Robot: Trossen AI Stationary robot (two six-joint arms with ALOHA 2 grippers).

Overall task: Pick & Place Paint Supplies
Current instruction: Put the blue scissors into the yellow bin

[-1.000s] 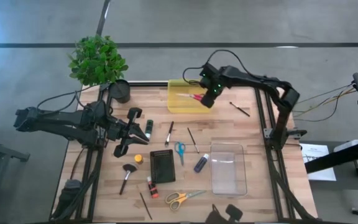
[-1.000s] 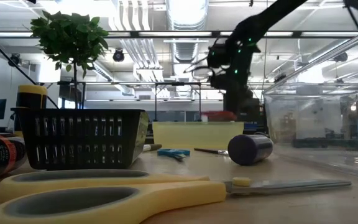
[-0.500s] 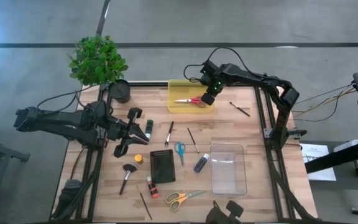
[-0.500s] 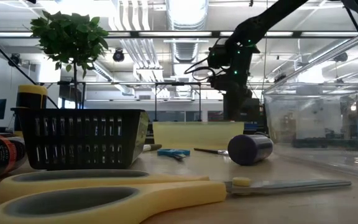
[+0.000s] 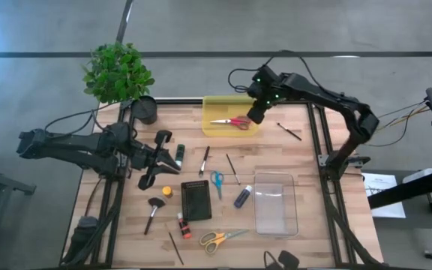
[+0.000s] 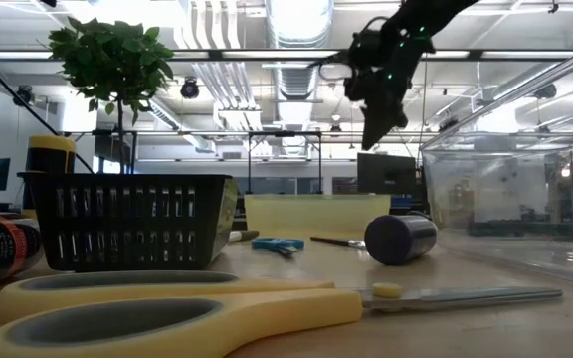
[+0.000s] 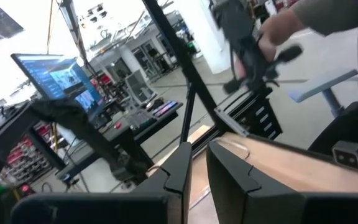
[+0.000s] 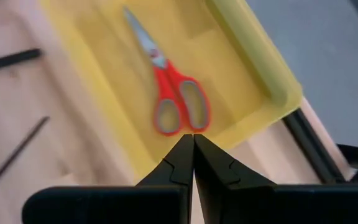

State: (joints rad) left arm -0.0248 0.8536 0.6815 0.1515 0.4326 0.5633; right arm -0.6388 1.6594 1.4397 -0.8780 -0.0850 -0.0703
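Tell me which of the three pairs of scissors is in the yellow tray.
The red-handled scissors lie inside the yellow plastic tray. The blue-handled scissors and the yellow-handled scissors lie on the bare wooden table.

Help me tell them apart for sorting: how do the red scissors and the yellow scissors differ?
The red scissors lie inside the yellow tray at the table's far edge; the yellow scissors lie on the bare wood at the near edge. The red scissors have red handles, the yellow scissors yellow ones. The right gripper hangs shut above the tray beside the red scissors; no gripper is near the yellow scissors. Both lie flat, untouched.
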